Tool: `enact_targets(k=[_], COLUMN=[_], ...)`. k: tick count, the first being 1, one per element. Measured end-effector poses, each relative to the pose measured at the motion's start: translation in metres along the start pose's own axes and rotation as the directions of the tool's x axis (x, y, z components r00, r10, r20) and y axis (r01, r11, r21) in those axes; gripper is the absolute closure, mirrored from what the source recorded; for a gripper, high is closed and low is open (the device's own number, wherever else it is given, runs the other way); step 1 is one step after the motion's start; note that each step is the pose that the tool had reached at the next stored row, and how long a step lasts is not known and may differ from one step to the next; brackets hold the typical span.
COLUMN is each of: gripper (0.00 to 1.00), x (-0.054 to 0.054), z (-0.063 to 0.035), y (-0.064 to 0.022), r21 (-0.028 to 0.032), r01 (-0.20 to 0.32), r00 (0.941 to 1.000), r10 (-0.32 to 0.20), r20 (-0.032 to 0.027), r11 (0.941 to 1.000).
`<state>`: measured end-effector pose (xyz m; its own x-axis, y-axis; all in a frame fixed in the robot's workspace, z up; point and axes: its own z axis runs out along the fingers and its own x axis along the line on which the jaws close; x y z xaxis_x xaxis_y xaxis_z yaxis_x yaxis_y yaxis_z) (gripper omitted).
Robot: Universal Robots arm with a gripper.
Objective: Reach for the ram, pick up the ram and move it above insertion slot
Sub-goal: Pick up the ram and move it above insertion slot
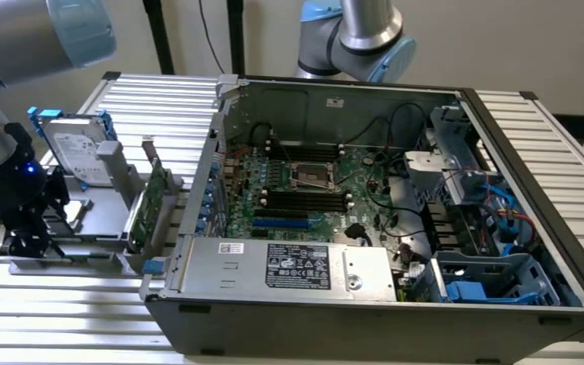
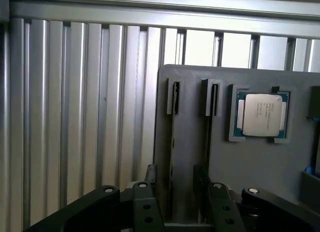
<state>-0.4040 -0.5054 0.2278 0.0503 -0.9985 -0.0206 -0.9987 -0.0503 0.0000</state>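
Found the gripper (image 1: 23, 237) at the exterior view's left, low over the gray holder (image 1: 104, 217) on the slatted table (image 1: 69, 308), just beside the open computer case (image 1: 373, 331). Saw, in the wrist view, its dark fingers (image 2: 144, 204) parted fairly wide, one on each side of the ram (image 2: 172, 142); could not tell whether either touched it. Noted the ram standing on edge in a narrow groove of the holder, thin and dark from this angle, running lengthwise away from the fingers, seated and not lifted. Spotted a second groove (image 2: 210, 137) just beside it, parallel, and past that a silver-topped processor chip (image 2: 260, 114) lying flat in its own recess. Picked out, in the exterior view, a silver hard drive (image 1: 74, 156) with blue rails and a green expansion card (image 1: 148, 205), both upright in the holder, the card nearer the case. Made out the motherboard (image 1: 363, 171) inside the case, with its long black slots (image 1: 303, 201) well apart from the gripper.
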Motion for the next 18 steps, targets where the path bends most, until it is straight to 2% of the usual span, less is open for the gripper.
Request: enact_targets(k=[10, 14, 18], gripper=[0.58, 0.58, 0.58], x=[0.001, 0.001, 0.001], z=[0.0182, 0.0236, 0.0263], y=[0.0001, 0.0001, 0.0001], r21=[-0.0005, -0.0022, -0.0064], r01=[-0.007, -0.007, -0.007], r00=[1.0000, 1.0000, 1.0000], r10=[0.007, 0.007, 0.007], r20=[0.0001, 0.0001, 0.0003], r11=[1.0000, 1.0000, 1.0000])
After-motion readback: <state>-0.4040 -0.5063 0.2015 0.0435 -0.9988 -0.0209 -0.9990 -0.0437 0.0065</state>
